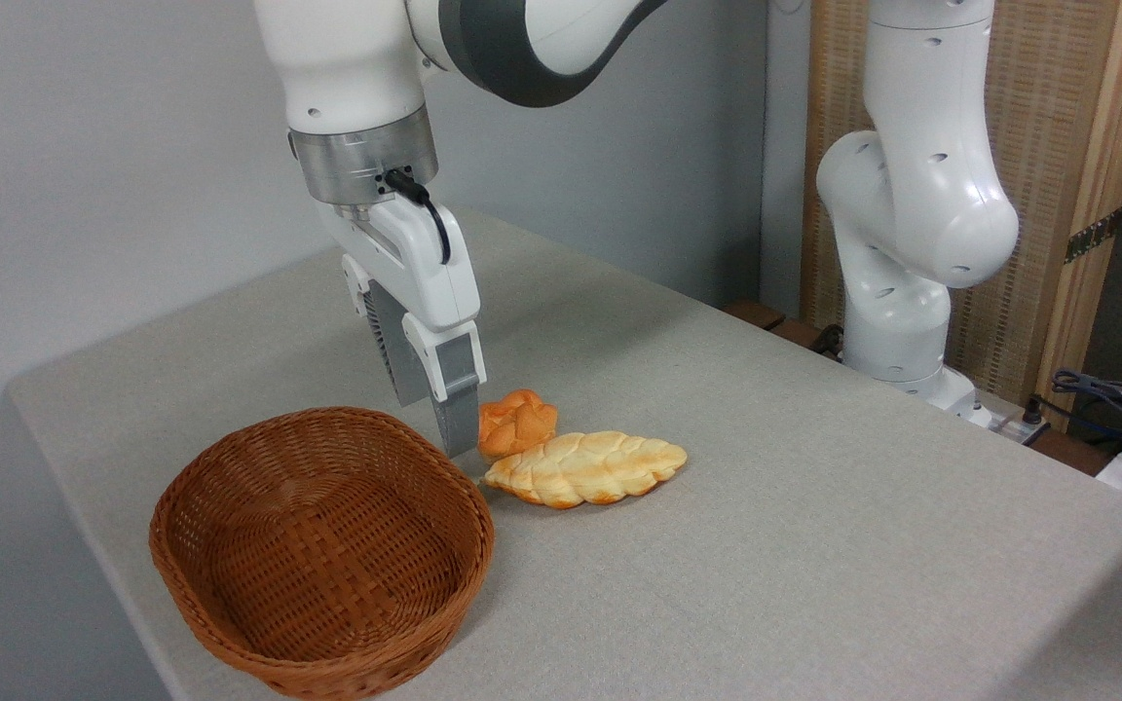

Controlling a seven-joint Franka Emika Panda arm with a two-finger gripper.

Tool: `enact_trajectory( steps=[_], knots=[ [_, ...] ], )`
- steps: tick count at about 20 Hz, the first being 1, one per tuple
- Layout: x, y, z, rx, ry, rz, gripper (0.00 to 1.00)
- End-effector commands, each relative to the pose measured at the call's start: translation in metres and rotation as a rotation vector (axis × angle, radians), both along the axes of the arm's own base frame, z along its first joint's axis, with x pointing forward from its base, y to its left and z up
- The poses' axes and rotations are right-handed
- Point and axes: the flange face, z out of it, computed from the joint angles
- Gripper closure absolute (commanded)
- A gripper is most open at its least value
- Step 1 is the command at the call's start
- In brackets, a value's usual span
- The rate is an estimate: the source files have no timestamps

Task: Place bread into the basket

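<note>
The bread (517, 422) is a small orange-brown knotted bun lying on the grey table near its middle. Just left of it hangs my gripper (435, 428), pointing down, its two grey fingers apart and nothing between them. The front fingertip (460, 438) is close beside the bun's left side, and I cannot tell whether it touches. The brown wicker basket (317, 545) stands empty at the front left, its back rim just below and left of the fingers.
A longer pale golden braided loaf (585, 469) lies directly in front of the bun, touching it. The arm's white base (912, 243) rises at the back right, with cables (1106, 399) beyond it. The table's left edge (84, 506) runs close past the basket.
</note>
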Motion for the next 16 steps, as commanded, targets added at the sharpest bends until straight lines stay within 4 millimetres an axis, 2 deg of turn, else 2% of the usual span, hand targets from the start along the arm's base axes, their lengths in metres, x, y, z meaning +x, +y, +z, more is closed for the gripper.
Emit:
enact_trajectory(
  steps=[1,16],
  knots=[
    [-0.0018,0.0032,0.0064,0.004,-0.010,0.002,0.00],
    [-0.0020,0.0066,0.0060,0.003,-0.005,0.007,0.00]
  ],
)
